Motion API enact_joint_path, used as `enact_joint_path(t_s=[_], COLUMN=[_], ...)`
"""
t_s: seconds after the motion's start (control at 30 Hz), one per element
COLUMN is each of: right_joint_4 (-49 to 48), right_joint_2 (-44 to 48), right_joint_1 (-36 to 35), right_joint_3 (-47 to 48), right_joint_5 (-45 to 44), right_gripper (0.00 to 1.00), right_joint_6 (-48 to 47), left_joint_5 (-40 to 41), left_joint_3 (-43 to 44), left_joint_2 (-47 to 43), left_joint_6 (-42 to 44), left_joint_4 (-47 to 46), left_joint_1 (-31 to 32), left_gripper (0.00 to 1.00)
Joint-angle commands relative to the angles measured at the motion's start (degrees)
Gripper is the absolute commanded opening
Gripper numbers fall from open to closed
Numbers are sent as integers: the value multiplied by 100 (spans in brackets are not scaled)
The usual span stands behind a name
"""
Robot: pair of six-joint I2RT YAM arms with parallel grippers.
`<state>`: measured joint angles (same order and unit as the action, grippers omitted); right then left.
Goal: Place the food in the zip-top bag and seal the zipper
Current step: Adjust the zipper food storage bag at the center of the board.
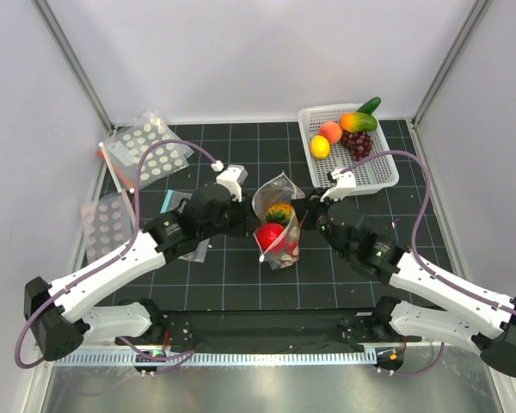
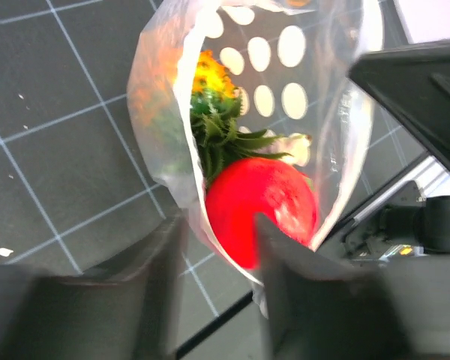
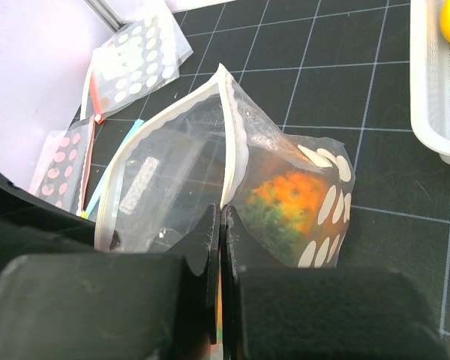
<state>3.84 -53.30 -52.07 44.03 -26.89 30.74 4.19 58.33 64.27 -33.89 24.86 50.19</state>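
The zip-top bag, clear with white dots, stands open in the middle of the mat. The orange-yellow pineapple lies inside it, and the round red fruit sits at its mouth. In the left wrist view my left gripper is open, its fingers on either side of the bag's rim just in front of the red fruit, with the pineapple behind. My right gripper is shut on the zipper strip, holding the mouth up; the pineapple shows through the bag wall. Eggplant and chili are out of view.
A white basket at the back right holds a peach, lemon, mango and dark grapes. Spare dotted bags lie at the back left, one more by the left wall.
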Motion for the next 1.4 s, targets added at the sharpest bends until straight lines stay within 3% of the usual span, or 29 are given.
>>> enact_joint_path(t_s=[0.0, 0.13, 0.2, 0.37, 0.5, 0.77, 0.9, 1.1, 1.33, 1.37], right_joint_4=[-313, -296, -322, -768, -814, -753, -709, -603, -603, -638], right_joint_2=[-5, 4, 21, 179, 355, 1014, 1155, 786, 575, 575], right_joint_1=[-31, -31, -31, -31, -31, -31, -31, -31, -31, -31], right_joint_3=[53, 62, 70, -87, -211, -483, -580, -439, -369, -378], right_joint_5=[-106, -27, 70, 650, 545, 44, -228, -211, -106, -105], right_gripper=[1, 1, 1, 1, 1, 1, 1, 21, 27, 32], right_joint_6=[-16, -7, -7, 11, 72, 125, 213, 213, 239, 231], left_joint_5=[135, -172, -365, -971, -1561, -578, -471, -234, -199, -173], left_joint_3=[346, 618, 881, 1663, 2367, 3105, 2782, 2395, 2183, 2183], left_joint_2=[322, 725, 893, 1578, 2220, 2564, 2390, 2090, 2028, 2054], left_joint_6=[-65, -118, -162, -337, -364, 565, 971, 1341, 1613, 1648], left_joint_4=[-148, -192, -192, -184, -70, 914, 688, 537, 326, 318], left_joint_1=[17, 17, 8, 25, 131, 148, 149, 184, 236, 236], left_gripper=[33, 14, 0, 0, 0, 0, 0, 0, 0, 0])
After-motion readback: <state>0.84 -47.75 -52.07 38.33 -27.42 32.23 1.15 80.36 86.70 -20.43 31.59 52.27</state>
